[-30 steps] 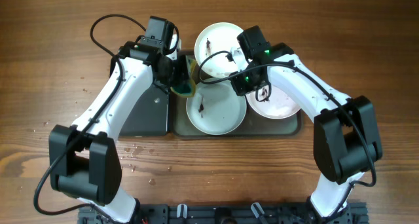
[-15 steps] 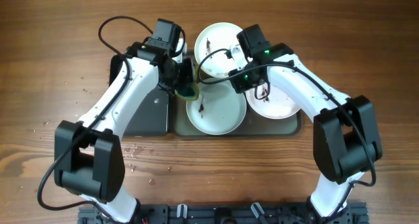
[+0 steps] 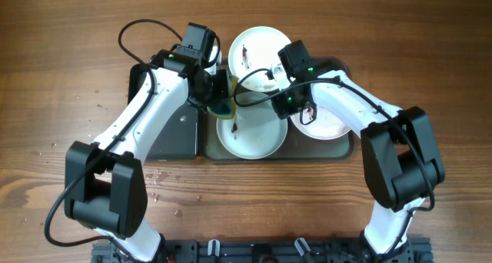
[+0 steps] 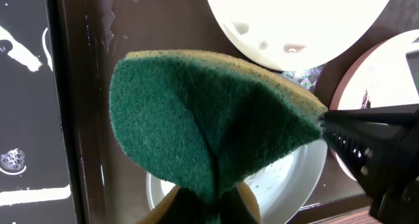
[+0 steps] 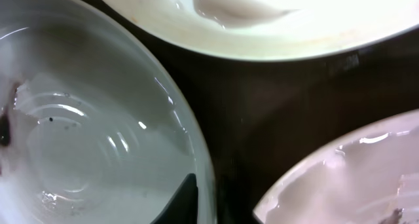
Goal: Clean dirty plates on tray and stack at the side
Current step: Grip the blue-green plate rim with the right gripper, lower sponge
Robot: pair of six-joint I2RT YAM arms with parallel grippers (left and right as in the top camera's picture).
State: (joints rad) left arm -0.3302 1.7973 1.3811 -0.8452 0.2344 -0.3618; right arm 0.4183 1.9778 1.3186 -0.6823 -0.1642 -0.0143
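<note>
Step, we judge: scrubbing. No plate stacked aside yet.
- Near plate [image 3: 254, 136] on tray [image 3: 347, 149], dark smudge left of centre.
- Right plate [image 3: 327, 124] smeared.
- Far plate [image 3: 257, 44] marked too.

Next move: we press sponge [image 4: 203, 119] onto near plate's smudge while other arm steadies rim.

Left claw [image 3: 217, 98]: clamped tight on folded green sponge, over near plate's left edge.

Right claw [image 3: 292, 113]: closed at near plate's right rim, one fingertip [image 5: 183, 198] inside edge. We cannot confirm real pinch.
</note>
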